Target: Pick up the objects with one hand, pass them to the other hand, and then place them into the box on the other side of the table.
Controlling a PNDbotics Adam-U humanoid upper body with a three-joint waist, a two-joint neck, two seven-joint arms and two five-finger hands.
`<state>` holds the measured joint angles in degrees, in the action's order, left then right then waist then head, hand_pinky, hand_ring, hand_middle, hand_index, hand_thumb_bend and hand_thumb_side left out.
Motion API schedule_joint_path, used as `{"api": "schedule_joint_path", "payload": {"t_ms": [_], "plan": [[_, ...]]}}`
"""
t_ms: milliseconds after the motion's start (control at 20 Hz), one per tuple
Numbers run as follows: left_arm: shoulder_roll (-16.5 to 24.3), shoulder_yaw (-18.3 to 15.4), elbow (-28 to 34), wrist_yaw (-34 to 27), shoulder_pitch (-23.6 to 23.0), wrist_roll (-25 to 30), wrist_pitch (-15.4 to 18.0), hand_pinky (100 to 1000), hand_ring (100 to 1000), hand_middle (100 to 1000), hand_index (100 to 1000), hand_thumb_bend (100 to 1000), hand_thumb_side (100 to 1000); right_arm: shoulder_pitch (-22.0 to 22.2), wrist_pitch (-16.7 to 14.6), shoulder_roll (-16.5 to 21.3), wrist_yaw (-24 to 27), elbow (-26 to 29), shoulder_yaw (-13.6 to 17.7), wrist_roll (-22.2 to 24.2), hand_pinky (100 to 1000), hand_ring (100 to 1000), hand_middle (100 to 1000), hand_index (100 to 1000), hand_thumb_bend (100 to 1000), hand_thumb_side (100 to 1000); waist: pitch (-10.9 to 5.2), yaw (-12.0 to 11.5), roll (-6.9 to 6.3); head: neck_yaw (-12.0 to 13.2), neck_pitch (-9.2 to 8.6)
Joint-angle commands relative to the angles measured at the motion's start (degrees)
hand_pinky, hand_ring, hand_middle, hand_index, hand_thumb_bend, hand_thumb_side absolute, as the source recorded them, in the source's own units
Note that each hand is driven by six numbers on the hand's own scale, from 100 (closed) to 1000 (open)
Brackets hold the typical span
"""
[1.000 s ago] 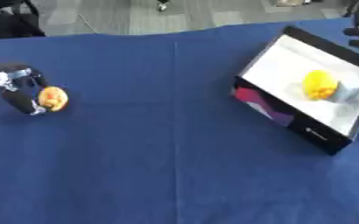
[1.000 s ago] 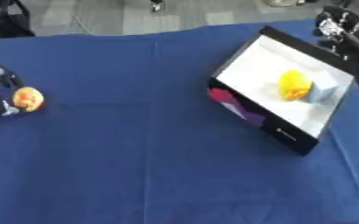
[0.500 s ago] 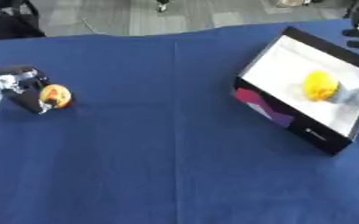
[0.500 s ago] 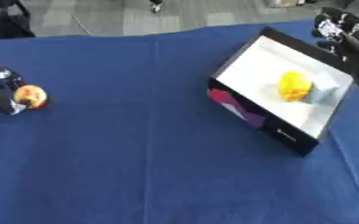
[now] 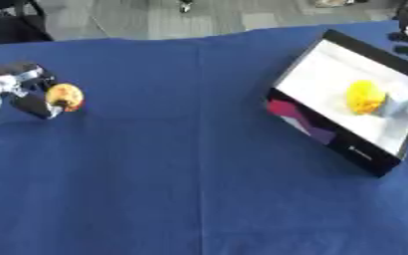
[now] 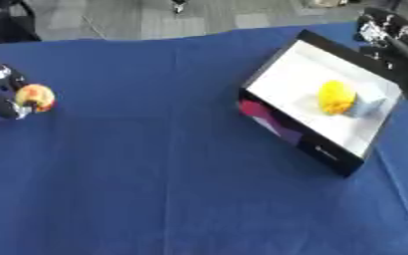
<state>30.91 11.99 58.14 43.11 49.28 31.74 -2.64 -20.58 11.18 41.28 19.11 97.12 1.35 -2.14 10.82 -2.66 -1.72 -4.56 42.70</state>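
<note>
1. Gripping an orange-yellow fruit [image 5: 64,96] at the table's left edge, the left hand [image 5: 23,89] curls around it.
2. The right hand [image 6: 388,35] shows beyond the box [image 6: 287,130]; I cannot tell its fingers' state.
3. A yellow object [image 5: 365,97] lies inside the box.

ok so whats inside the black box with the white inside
Inside the black box with the white lining lie a yellow rounded object and, touching its right side, a pale grey-blue object. The raised near wall hides a little of the floor behind it.
</note>
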Motion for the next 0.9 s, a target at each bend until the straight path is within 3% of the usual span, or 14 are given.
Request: {"api": "schedule_joint_path", "payload": {"t_ms": [50, 450, 900], "plan": [[2.8, 0.0, 4.7, -1.5, 0.3, -0.6, -0.8, 818, 753, 678, 558, 133, 147, -0.3, -0.3, 1.7, 0.6, 0.7, 1.0, -0.1, 922, 904, 1000, 964, 100, 620, -1.17, -0.2, -0.10, -0.2, 0.05], [4.3, -0.3, 13.8, -6.4, -2.5, -5.7, -3.7, 823, 732, 666, 560, 100, 160, -0.2, -0.7, 2.1, 1.5, 1.4, 1.4, -0.6, 923, 906, 1000, 966, 100, 607, -1.51, -0.7, 0.34, -0.6, 0.06], [5.1, 0.5, 18.7, -15.0, -5.0, -10.5, -4.7, 815, 718, 658, 553, 100, 190, -0.6, -1.2, 2.7, 3.1, 2.8, 1.6, -1.0, 922, 906, 1000, 967, 100, 588, -1.76, -1.1, 0.96, -2.6, 0.26]]}}
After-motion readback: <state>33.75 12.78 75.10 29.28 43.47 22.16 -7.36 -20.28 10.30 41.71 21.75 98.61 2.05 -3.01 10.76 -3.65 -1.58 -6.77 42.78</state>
